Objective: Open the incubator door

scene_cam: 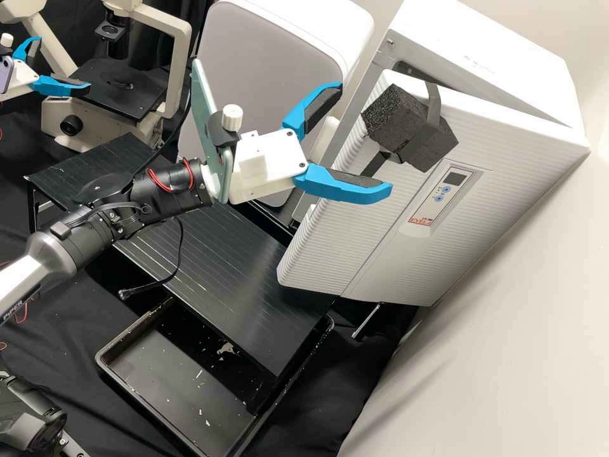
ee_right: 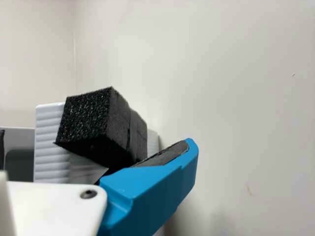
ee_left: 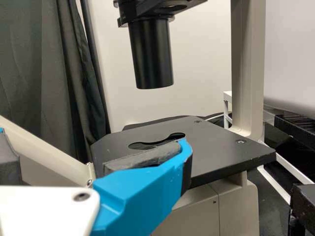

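The white incubator's ribbed door (scene_cam: 355, 235) stands ajar, with a wedge-shaped gap at the top beside the incubator body (scene_cam: 482, 57). A black foam block (scene_cam: 409, 127) is strapped to its front. My right gripper (scene_cam: 361, 137) is open before the door, its fingers pointing at the block with a visible gap. In the right wrist view the foam block (ee_right: 101, 128) lies beyond the open gripper (ee_right: 98, 145), in front of the ribbed door (ee_right: 48, 142). Near the microscope, my left gripper (scene_cam: 63, 62) stands open and empty; in its wrist view that gripper (ee_left: 96, 155) is before the microscope stage (ee_left: 221, 152).
A microscope (scene_cam: 120, 95) stands at the back left. A white appliance with a grey front (scene_cam: 254, 70) is behind the right gripper. A black slatted platform (scene_cam: 209, 273) lies below the right arm, with a black tray (scene_cam: 104, 355) in front. A pale wall (scene_cam: 495, 355) borders the incubator.
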You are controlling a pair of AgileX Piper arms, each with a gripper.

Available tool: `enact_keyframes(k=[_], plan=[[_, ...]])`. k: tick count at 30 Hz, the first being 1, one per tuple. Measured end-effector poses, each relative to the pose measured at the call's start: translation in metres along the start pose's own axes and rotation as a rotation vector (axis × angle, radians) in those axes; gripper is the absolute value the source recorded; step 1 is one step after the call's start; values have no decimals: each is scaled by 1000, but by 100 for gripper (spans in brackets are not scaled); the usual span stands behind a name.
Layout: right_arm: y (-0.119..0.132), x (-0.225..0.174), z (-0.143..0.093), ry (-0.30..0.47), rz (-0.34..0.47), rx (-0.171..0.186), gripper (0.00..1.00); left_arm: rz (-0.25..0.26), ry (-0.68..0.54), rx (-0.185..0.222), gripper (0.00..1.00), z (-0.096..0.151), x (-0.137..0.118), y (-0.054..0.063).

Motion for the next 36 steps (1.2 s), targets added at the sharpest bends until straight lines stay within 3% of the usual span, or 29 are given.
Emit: enact_keyframes(k=[9, 16, 19, 23, 27, 30, 32, 36], plan=[[-1, -1, -4, 12, -7, 15, 100, 0, 0, 0, 100, 0, 0, 0], [-5, 2, -6, 17, -18, -54, 100, 0, 0, 0, 100, 0, 0, 0], [-13, 4, -4, 14, -56, -97, 100, 0, 0, 0, 100, 0, 0, 0], [-24, 1, -1, 16, -96, -122, 100, 0, 0, 0, 100, 0, 0, 0], [-47, -48, 9, 2, -114, -101, 100, 0, 0, 0, 100, 0, 0, 0], [-61, -93, 11, 68, -214, -78, 100, 0, 0, 0, 100, 0, 0, 0], [-72, -120, 16, 125, -327, -72, 100, 0, 0, 0, 100, 0, 0, 0], [-76, -127, 20, 118, -366, -84, 100, 0, 0, 0, 100, 0, 0, 0]])
